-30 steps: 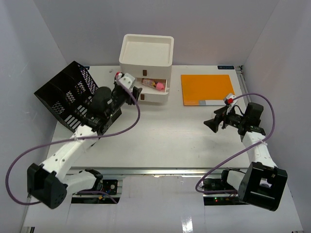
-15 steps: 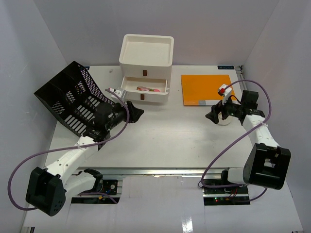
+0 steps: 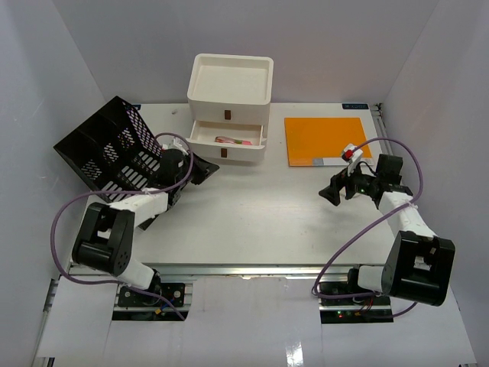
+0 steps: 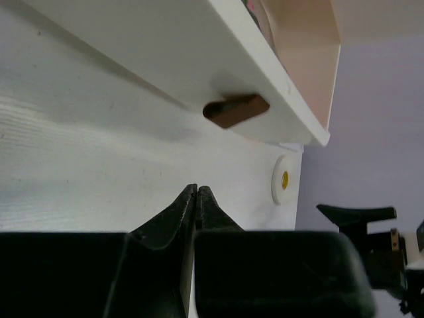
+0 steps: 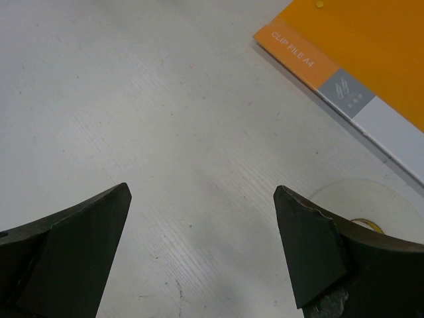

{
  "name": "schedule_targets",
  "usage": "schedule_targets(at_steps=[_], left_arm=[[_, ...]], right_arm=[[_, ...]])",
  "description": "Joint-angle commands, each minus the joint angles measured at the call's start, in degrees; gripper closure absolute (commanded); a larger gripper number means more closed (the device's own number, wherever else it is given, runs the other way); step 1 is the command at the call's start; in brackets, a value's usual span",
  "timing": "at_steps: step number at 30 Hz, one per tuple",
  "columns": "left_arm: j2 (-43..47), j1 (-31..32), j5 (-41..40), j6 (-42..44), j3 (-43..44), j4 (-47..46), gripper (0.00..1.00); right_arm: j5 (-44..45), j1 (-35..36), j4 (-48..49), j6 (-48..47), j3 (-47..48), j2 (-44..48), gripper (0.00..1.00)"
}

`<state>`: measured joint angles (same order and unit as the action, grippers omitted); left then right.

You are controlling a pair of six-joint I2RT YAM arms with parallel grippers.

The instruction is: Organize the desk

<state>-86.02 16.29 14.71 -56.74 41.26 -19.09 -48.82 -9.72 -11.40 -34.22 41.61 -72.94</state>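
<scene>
The desk: white top spreading forward of the drawer box, which stands at the middle of its far edge. One drawer of the box is pulled out, with a pink item inside that cannot be identified.

Left arm: folded low, forearm lying close over the desk, wrist aimed at the ground in front of the box. Here the left gripper sits front-left of the box, just beside the rack. Its fingers are pressed together with the tips meeting and nothing between them. In the wrist view a drawer front with a brown handle shows ahead of the tips.

Right arm: forearm bent in toward the middle of the desk, wrist roughly level and pointing left. Here the right gripper hovers well right and forward of the box, jaws spread wide, holding nothing, bare desk between the fingers. A white tape roll lies just beside one finger. An orange folder lies flat to the right of the box
</scene>
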Motion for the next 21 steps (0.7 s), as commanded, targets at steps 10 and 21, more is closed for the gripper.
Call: schedule_targets(at_steps=[10, 21], left_arm=[[-12.15, 0.55, -11.37, -6.39, 13.27, 1.49, 0.83], [-17.04, 1.05, -13.83, -4.46, 21.94, 2.3, 0.81]], right_arm=[[-2.62, -1.79, 3.7, 1.09, -0.33, 10.39, 0.04], [-7.05, -4.9, 5.84, 3.95, -1.59, 12.91, 0.03]])
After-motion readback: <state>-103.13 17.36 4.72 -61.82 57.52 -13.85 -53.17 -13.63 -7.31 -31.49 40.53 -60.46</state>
